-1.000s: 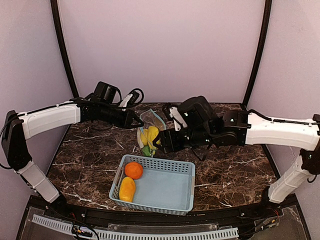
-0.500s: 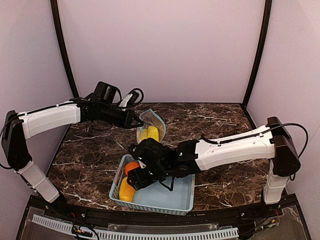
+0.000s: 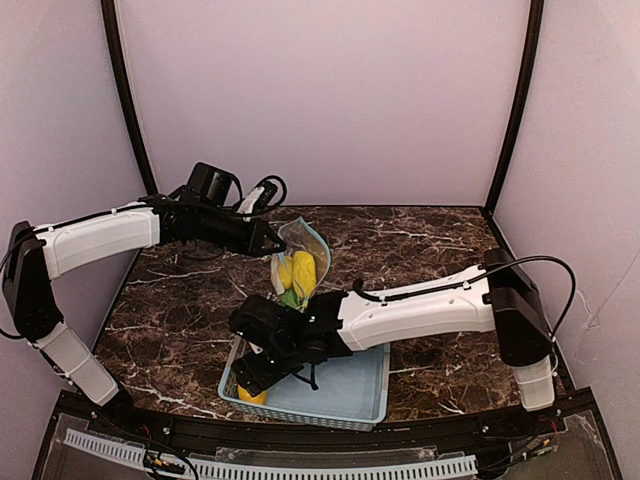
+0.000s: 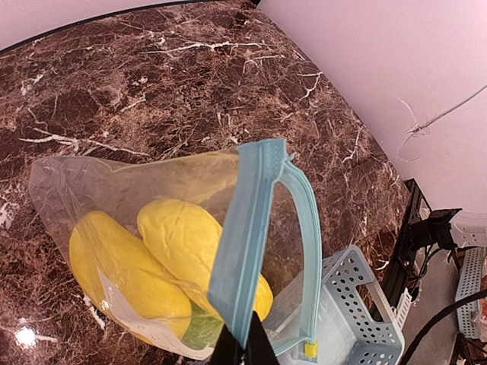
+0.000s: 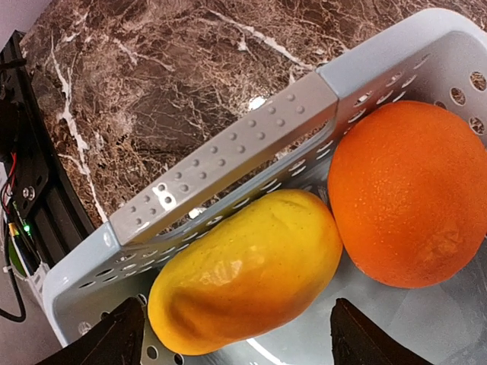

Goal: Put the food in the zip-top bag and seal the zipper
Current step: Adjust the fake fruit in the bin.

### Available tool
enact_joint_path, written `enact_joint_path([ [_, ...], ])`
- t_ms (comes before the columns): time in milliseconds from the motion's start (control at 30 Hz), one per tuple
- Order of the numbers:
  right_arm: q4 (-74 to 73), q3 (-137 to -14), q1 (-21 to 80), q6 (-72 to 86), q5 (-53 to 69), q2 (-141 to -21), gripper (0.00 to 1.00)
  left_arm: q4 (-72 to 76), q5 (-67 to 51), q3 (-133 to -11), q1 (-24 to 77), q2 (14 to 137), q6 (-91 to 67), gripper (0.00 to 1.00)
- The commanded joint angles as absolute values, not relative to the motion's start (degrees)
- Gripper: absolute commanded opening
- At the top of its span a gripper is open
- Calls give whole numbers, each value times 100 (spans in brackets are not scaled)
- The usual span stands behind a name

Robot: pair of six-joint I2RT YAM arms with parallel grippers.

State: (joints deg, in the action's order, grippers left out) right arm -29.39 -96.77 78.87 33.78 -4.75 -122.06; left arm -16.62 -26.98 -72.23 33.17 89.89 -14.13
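- The basket (image 3: 350,400) is set on the table (image 3: 450,250) near its front edge, and the right gripper (image 3: 262,372) is lowered over the basket's left end.
- In the right wrist view the right gripper (image 5: 236,342) is seen open, its fingers spread to either side of a yellow fruit (image 5: 243,270); contact with the fruit is not seen.
- That fruit lies in a corner of the basket (image 5: 228,163), and the orange (image 5: 411,194) rests against it.
- From above, only a sliver of the yellow fruit (image 3: 250,396) is seen beneath the gripper.
- Just beyond the basket's far rim the bag (image 3: 300,262) is hung from the left gripper (image 3: 272,240).
- The left gripper (image 4: 243,350) is clamped on the zipper (image 4: 247,236), whose two sides are parted, so the mouth is left open.
- Two yellow fruits (image 4: 122,274) and the green pod (image 4: 202,331) are held inside the bag (image 4: 114,182).
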Motion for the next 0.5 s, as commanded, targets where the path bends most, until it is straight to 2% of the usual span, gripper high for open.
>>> enact_joint_path([
  [0, -3297, -9994, 7981, 3173, -408, -12441, 83, -1702, -2694, -7198, 3339, 8712, -1345, 1],
  [167, -3458, -10251, 8024, 3018, -374, -12689, 85, -1696, -2699, -7190, 3337, 8712, -1345, 1],
  [300, -4027, -10440, 8024, 3301, -902, -12868, 85, -1697, -2679, -7189, 3338, 8704, -1340, 1],
  [467, -4262, -9820, 7875, 3733, -1364, -12465, 85, -1714, -2630, -7189, 3333, 8703, -1326, 1],
])
